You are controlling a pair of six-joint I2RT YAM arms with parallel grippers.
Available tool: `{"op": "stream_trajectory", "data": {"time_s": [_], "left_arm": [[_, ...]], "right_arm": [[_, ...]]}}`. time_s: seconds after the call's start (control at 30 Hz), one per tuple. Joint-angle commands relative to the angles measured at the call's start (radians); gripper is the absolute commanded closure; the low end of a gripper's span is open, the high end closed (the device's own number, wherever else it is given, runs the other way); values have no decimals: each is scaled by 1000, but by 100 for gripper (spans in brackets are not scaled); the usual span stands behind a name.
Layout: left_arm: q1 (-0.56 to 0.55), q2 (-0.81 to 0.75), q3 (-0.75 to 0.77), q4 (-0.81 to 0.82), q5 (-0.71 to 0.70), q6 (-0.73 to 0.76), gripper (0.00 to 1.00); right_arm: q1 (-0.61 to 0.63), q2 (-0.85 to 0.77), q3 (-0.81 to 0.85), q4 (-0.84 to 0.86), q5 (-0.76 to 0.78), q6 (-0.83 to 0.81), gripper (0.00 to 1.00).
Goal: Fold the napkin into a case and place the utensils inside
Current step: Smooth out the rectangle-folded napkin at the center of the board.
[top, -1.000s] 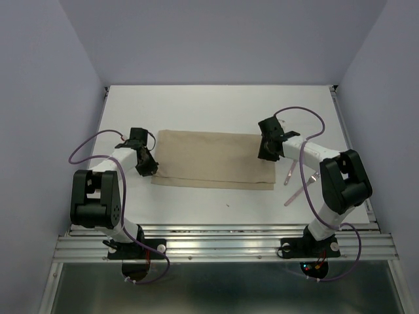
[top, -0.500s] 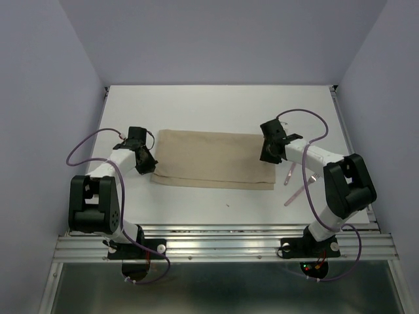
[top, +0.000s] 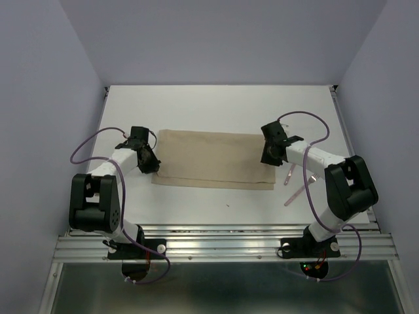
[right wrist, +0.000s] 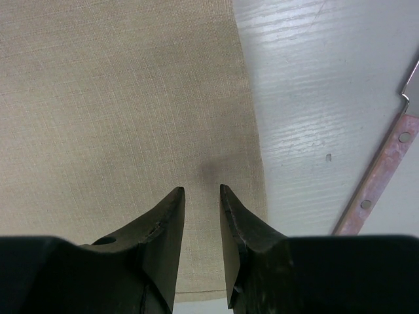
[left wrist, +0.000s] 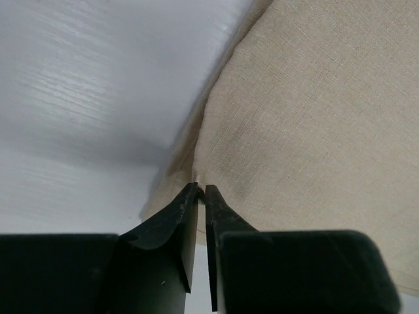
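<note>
The beige napkin lies flat on the white table as a wide folded oblong. My left gripper is low at its left end. In the left wrist view the jaws stand almost together with a thin slit between them. Their tips sit right on the edge of the napkin's top layer, and I cannot see whether cloth is pinched. My right gripper hangs open over the napkin's right edge with nothing between its fingertips. The utensils lie on the table right of the napkin; one pinkish handle shows in the right wrist view.
The second utensil lies slanted near the right arm's forearm. Purple cables loop off both arms. Grey walls close in the table on the left, right and back. The arm bases stand on a metal rail at the near edge.
The left gripper has edged slightly toward the napkin's left end and its jaws have drawn close together. The right gripper has shifted a little toward the near edge; the napkin lies as before.
</note>
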Motion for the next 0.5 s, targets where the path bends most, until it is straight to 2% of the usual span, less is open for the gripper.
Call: {"op": "stream_trajectory", "data": {"time_s": [0.0,0.2,0.23,0.4,0.47], "left_arm": [[-10,12,-4,34,27,1,79],[-15,18,0,39,9,-5,86],[-15,18,0,39,7,-5,84],[-16,32,3,34,-1,-5,64],[-16,35,5,33,-1,-5,62]], "right_arm": [[-3,-50,-12,2,14,13,66],[-3,-47,-16,2,9,13,66],[-3,-47,-16,4,9,13,66],[-3,-47,-13,2,9,14,66],[-3,-45,-12,2,9,14,66]]}}
